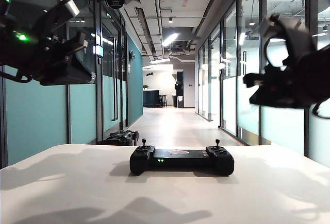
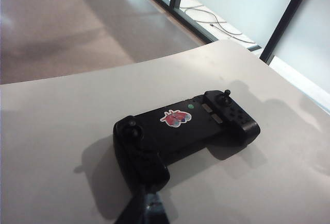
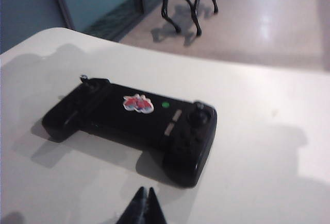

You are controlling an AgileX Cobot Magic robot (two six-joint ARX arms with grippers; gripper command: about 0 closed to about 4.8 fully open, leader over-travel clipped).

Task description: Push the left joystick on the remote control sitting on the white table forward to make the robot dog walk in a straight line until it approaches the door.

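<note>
The black remote control [image 1: 180, 160] lies flat on the white table [image 1: 77, 193], two green lights on its near face. Its left joystick [image 1: 144, 142] stands upright at the left end, untouched. The robot dog [image 1: 121, 138] stands on the floor just past the table's far edge. My left gripper [image 2: 146, 197] hovers shut high up, to the left of the controller. My right gripper [image 3: 145, 192] is shut and empty, just short of the controller's right end [image 3: 193, 141]. The robot dog's legs [image 3: 185, 2] also show in the right wrist view.
Both arms hang high over the table, the left arm [image 1: 46, 51] and the blurred right arm [image 1: 291, 80]. A long corridor with glass walls runs ahead to a far dark doorway [image 1: 179, 87]. A cable [image 2: 216, 26] lies on the floor by the glass.
</note>
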